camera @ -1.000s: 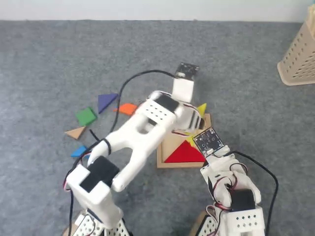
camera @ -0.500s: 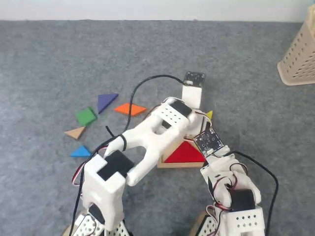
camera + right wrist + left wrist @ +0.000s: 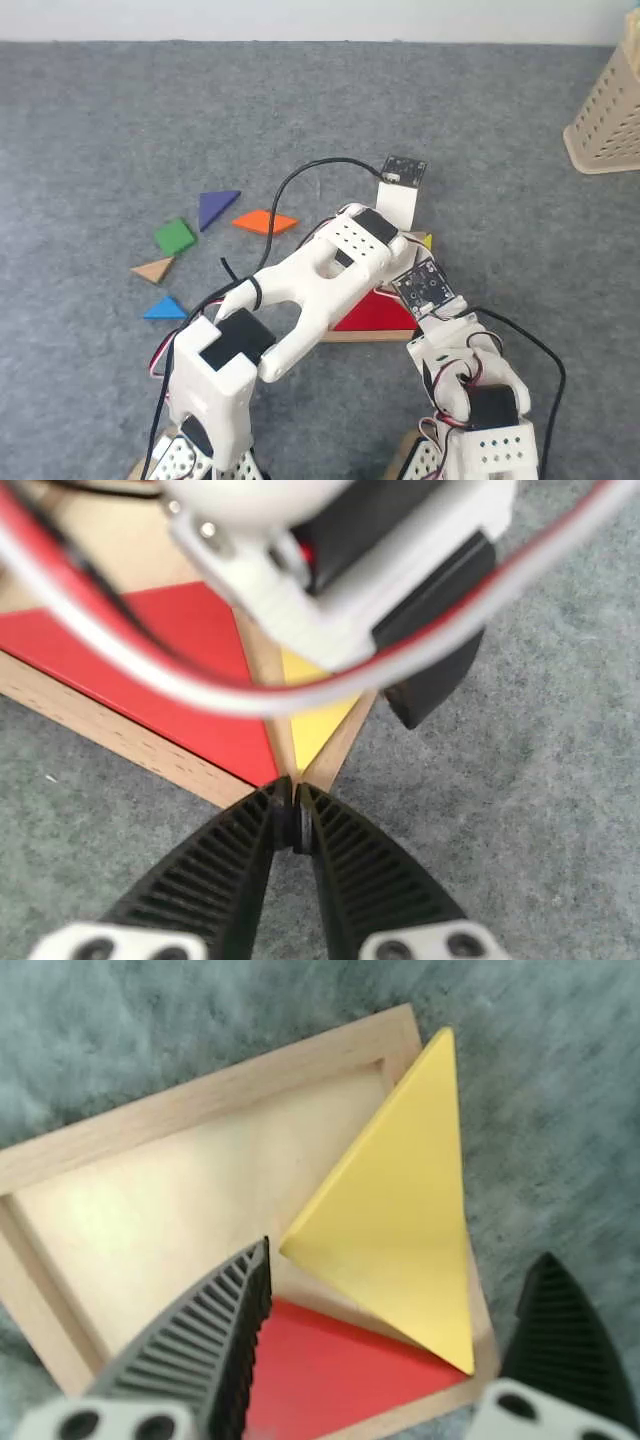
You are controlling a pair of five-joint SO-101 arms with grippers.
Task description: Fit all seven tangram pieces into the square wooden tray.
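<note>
My left gripper [image 3: 400,1260] hangs open over the square wooden tray [image 3: 150,1120], one finger on each side of the yellow triangle [image 3: 400,1200]. That triangle lies aslant at the tray's corner, with one edge and its tip over the rim. A red triangle [image 3: 340,1380] lies flat inside the tray beside it. My right gripper [image 3: 295,825] is shut on nothing, its tips just outside the tray's corner [image 3: 290,770]. In the high view my left arm [image 3: 330,270] covers most of the tray. Purple [image 3: 215,207], orange [image 3: 265,221], green [image 3: 175,236], tan [image 3: 153,268] and blue [image 3: 165,308] pieces lie to the tray's left.
A beige perforated basket [image 3: 610,110] stands at the far right edge of the grey carpet. My right arm [image 3: 470,380] sits close to the tray's near right corner. Open carpet stretches behind the tray and to its right.
My left arm has swung to the right over the tray, and the yellow triangle has shifted right and slightly nearer with it. The right arm has kept still.
</note>
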